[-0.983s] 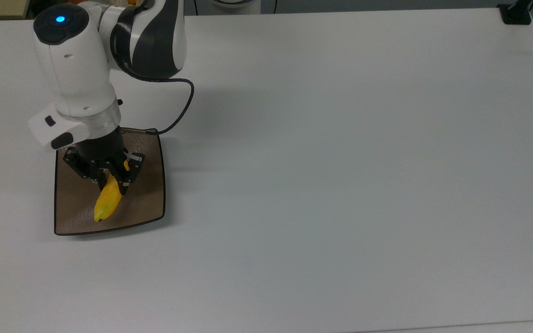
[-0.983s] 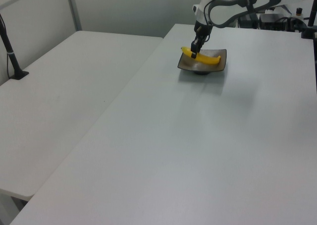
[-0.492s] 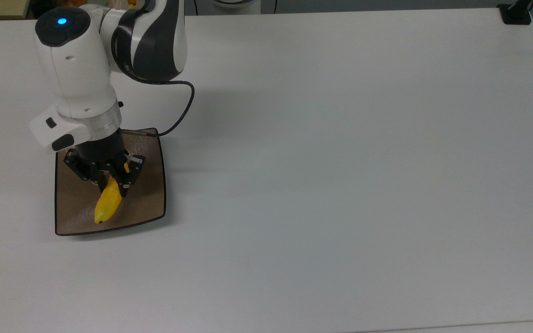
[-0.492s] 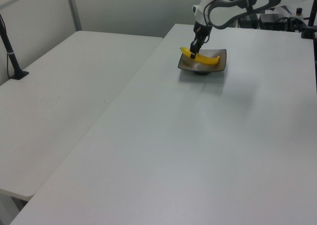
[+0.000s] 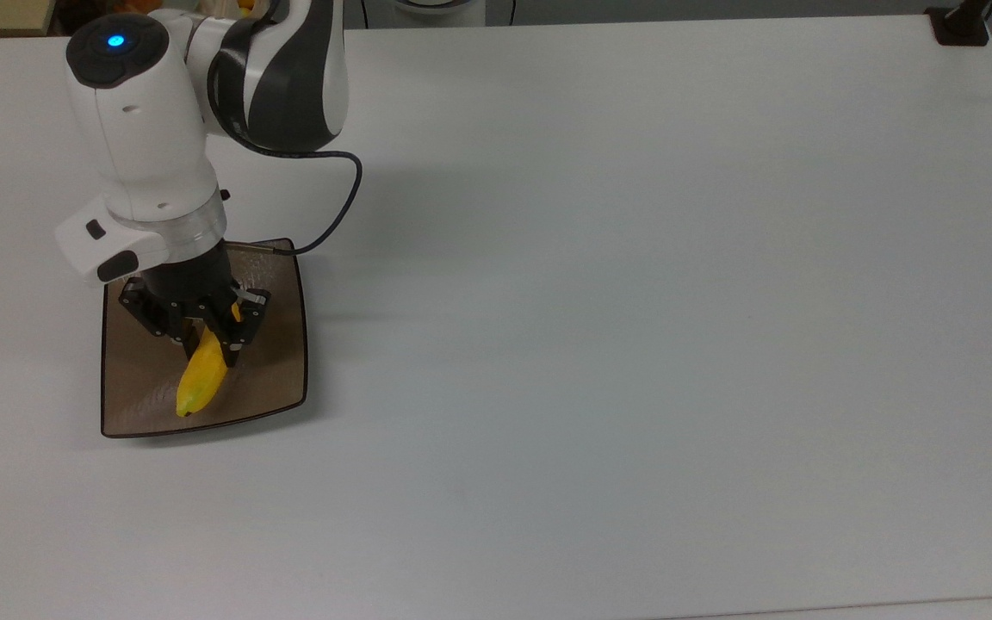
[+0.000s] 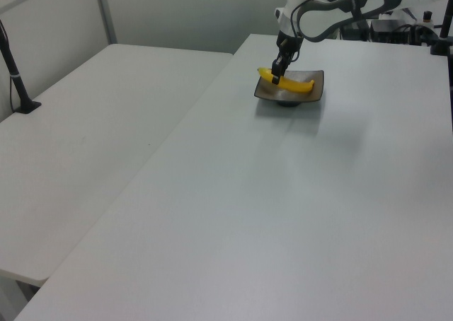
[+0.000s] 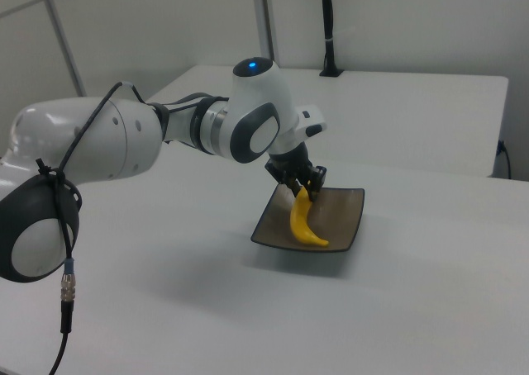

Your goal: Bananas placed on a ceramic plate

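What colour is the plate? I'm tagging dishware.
Glossy taupe-brown ceramic plate with a thin dark rim; clearest in the top view.

Barely anything moved in the last second. In the top view the black two-finger tool point(image 5: 203, 337) and the white arm's wrist stayed still, and the bright yellow curved banana point(image 5: 201, 376) on the square glossy brown ceramic plate point(image 5: 276, 379) stayed put too.
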Controlling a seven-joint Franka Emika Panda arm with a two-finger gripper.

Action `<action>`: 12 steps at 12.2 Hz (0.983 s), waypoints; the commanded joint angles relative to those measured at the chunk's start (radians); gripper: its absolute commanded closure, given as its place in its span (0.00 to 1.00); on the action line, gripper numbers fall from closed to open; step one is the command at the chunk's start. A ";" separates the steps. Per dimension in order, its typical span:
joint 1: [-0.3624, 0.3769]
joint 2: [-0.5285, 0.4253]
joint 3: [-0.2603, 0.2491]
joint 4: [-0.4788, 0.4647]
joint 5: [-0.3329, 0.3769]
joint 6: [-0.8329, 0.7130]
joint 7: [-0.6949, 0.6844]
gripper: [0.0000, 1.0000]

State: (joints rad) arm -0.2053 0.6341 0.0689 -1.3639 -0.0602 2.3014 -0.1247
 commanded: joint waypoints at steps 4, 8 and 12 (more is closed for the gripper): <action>0.014 -0.011 -0.015 -0.009 -0.049 0.018 0.020 0.00; 0.017 -0.155 -0.014 -0.094 -0.049 -0.037 0.020 0.00; 0.044 -0.387 -0.014 -0.146 -0.035 -0.364 0.011 0.00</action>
State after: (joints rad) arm -0.2003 0.4438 0.0686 -1.3983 -0.0957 2.1182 -0.1248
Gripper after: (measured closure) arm 0.000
